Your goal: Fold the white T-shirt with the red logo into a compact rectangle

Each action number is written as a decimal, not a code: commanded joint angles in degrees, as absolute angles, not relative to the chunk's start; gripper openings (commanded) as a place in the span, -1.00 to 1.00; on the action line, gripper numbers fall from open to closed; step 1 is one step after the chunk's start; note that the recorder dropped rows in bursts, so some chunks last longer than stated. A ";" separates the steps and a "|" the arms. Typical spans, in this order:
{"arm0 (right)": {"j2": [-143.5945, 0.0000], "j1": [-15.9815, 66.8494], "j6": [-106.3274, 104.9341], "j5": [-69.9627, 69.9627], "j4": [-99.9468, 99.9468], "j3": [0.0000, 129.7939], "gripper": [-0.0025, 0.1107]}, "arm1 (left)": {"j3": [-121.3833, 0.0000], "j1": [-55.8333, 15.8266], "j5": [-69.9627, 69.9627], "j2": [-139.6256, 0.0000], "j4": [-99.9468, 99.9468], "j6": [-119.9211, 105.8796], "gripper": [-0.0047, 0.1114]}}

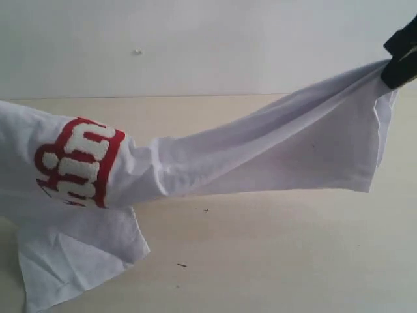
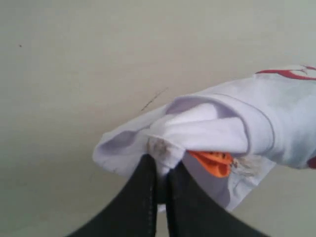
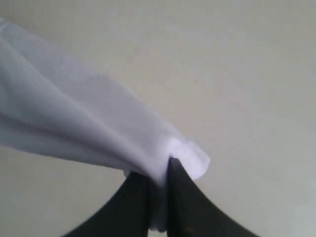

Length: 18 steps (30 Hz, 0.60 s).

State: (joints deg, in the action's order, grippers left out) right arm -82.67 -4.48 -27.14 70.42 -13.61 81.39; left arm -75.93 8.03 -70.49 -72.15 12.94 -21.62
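The white T-shirt hangs stretched above the table, pulled taut between both arms. Its red logo wraps round the bunched left part, and a loose flap droops to the table at lower left. My right gripper is shut on the shirt's hem end at the upper right; the wrist view shows the cloth pinched in that gripper. My left gripper is shut on the collar area of the T-shirt, beside the orange neck tag. The left gripper is outside the exterior view.
A pale wooden table lies beneath the shirt, with a small dark speck and a short splinter on it. A white wall stands behind.
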 commanded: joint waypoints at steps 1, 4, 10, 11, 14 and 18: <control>-75.26 -4.76 -24.66 69.96 -13.05 84.43 -0.96 | -80.42 8.08 -69.96 -66.41 10.67 -17.62 -0.92; -71.46 -4.76 -20.31 69.96 -8.99 84.43 -0.96 | -80.99 8.08 -69.96 -62.18 6.27 -15.03 -0.92; -67.48 -4.76 -12.29 69.96 -4.00 84.23 -0.96 | -79.47 7.88 -69.96 -57.60 0.00 -11.31 -0.92; -66.68 -4.64 -12.27 69.96 -3.52 84.14 -0.96 | -78.85 7.88 -69.96 -56.88 -1.55 -9.69 -0.92; -65.80 -4.64 -11.86 69.96 -2.34 83.78 -0.96 | -77.64 7.88 -69.96 -56.05 -3.35 -8.73 -0.92; -65.90 -4.64 -11.83 69.96 -2.72 81.25 -0.96 | -77.48 7.88 -69.96 -56.18 -0.32 -9.80 -0.92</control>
